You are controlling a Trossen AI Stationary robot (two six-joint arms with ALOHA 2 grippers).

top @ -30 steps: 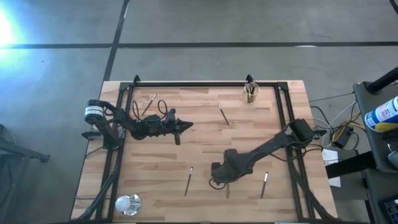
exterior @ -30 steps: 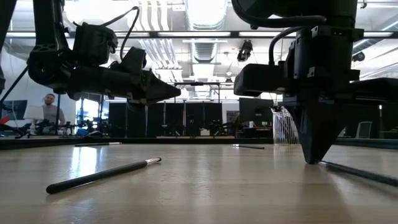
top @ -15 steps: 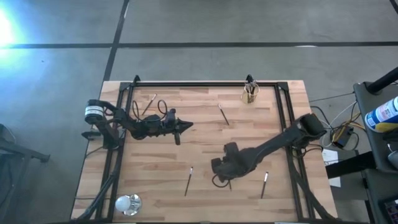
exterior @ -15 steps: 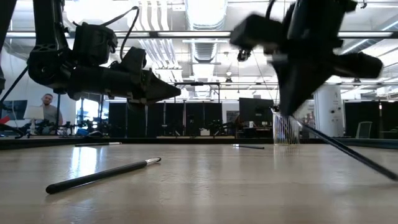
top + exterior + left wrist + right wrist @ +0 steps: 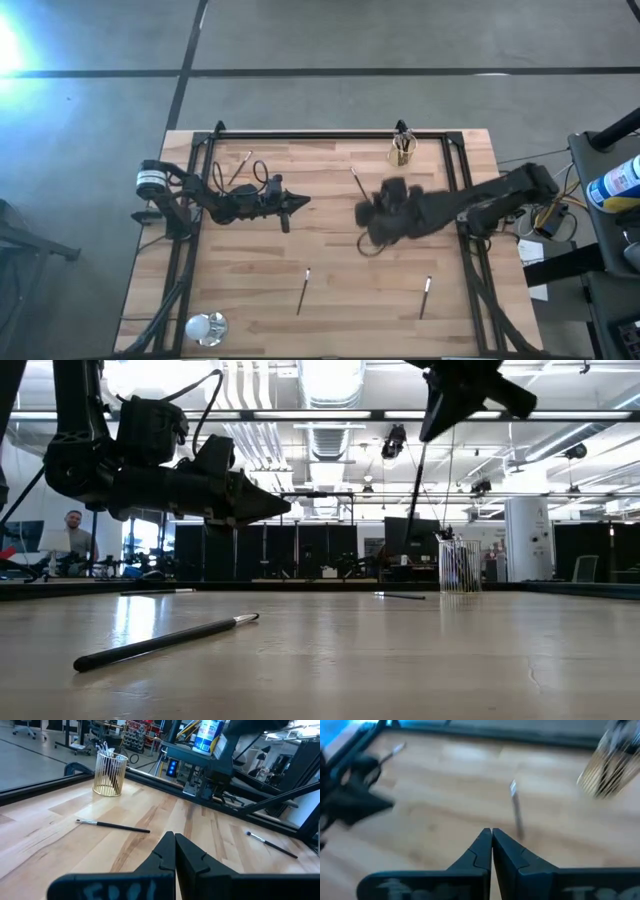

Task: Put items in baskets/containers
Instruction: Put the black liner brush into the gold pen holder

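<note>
The cup (image 5: pixel 402 150), a clear yellowish cylinder with dark sticks standing in it, sits at the far edge of the wooden table (image 5: pixel 330 290), beside the black frame rail. Loose sticks lie flat around the boards: one (image 5: pixel 358 184) just in front of the cup, one (image 5: pixel 303 290) near the middle of the near side, one (image 5: pixel 425 296) toward the near right, and one (image 5: pixel 243 166) at the far left. The right gripper (image 5: pixel 437 422) is raised above the table between the cup and the centre, clenched on a thin stick (image 5: pixel 418 475) that hangs from its tips. The left gripper (image 5: pixel 296 202) hovers level over the left half, fingers pressed together with nothing between them. A white ball (image 5: pixel 205 326) rests at the near left corner.
</note>
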